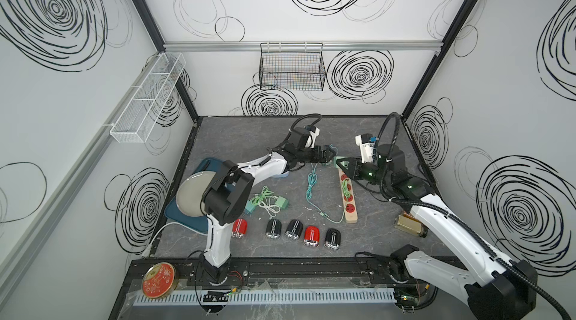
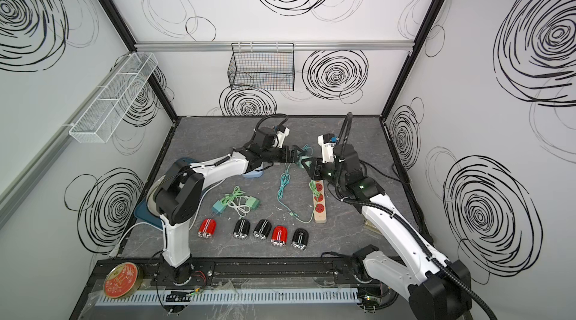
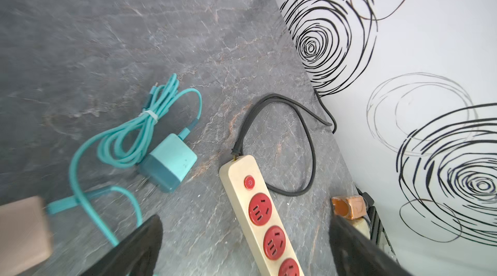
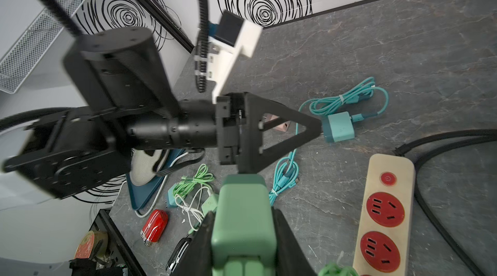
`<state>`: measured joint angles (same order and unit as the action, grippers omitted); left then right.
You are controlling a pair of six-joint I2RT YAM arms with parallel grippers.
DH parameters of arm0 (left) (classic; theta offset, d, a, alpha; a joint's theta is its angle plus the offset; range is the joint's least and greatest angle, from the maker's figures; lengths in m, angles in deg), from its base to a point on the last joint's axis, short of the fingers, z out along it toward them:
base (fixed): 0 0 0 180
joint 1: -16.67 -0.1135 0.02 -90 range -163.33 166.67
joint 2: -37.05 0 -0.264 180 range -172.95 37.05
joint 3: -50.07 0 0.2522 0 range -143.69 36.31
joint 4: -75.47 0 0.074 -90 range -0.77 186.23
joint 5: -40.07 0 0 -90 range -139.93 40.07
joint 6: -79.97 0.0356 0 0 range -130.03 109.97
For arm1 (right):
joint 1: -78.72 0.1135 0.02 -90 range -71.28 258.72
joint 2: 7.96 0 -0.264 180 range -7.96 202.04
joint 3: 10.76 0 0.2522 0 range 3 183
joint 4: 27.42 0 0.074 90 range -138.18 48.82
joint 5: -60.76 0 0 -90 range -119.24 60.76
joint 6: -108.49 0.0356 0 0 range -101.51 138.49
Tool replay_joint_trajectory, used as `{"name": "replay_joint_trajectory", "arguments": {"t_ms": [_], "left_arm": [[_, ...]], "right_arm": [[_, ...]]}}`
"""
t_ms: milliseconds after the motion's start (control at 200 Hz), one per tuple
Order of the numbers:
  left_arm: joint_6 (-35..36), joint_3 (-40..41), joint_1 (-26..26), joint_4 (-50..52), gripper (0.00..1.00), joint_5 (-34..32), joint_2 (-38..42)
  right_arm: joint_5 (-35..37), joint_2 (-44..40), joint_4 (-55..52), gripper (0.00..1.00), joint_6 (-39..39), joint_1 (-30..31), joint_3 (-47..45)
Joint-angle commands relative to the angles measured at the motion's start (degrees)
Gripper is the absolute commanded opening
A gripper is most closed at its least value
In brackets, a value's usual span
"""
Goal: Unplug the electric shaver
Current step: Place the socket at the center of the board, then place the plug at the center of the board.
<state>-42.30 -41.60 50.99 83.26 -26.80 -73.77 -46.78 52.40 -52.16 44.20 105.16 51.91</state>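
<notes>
Green adapter [image 4: 243, 215] sits clamped in the right gripper [image 1: 344, 164], held above the power strip's [image 1: 349, 206] far end just right of the tabletop's centre, apparently so its prongs clear the sockets. Left gripper [image 1: 327, 155] hangs beside it, jaws spread, empty. Five shavers [image 1: 294, 229] line the front edge, none visibly corded.

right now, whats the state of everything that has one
left gripper, open, empty
right gripper, shut on green adapter
green adapter, held, unplugged
teal adapter, unplugged, lying flat
power strip, sockets in wrist views empty
shavers, lying in a row, uncabled
</notes>
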Motion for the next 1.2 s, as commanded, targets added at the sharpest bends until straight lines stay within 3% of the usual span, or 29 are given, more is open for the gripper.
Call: {"name": "replay_joint_trajectory", "arguments": {"t_ms": [0,315,560,826,1196], "left_arm": [[4.0,6.1,-0.5,1.2,0.99,-3.9,7.4],[4.9,27.2,-1.4,0.6,0.99,-10.8,30.3],[4.6,38.0,-1.1,2.4,0.99,-15.2,43.4],[5.0,43.6,-1.1,4.2,0.99,-19.7,53.6],[7.4,42.5,-2.0,7.3,0.99,-28.5,57.9]], "right_arm": [[-2.6,3.1,4.5,0.07,-0.3,-0.3,0.5],[-9.3,17.6,12.5,0.07,1.5,-0.7,1.5],[-9.4,25.3,19.9,0.07,3.5,-0.6,-2.8],[-8.2,32.0,22.8,0.12,4.6,-0.6,-3.8],[-2.1,29.4,18.6,0.35,4.0,-0.6,-4.5]]}}
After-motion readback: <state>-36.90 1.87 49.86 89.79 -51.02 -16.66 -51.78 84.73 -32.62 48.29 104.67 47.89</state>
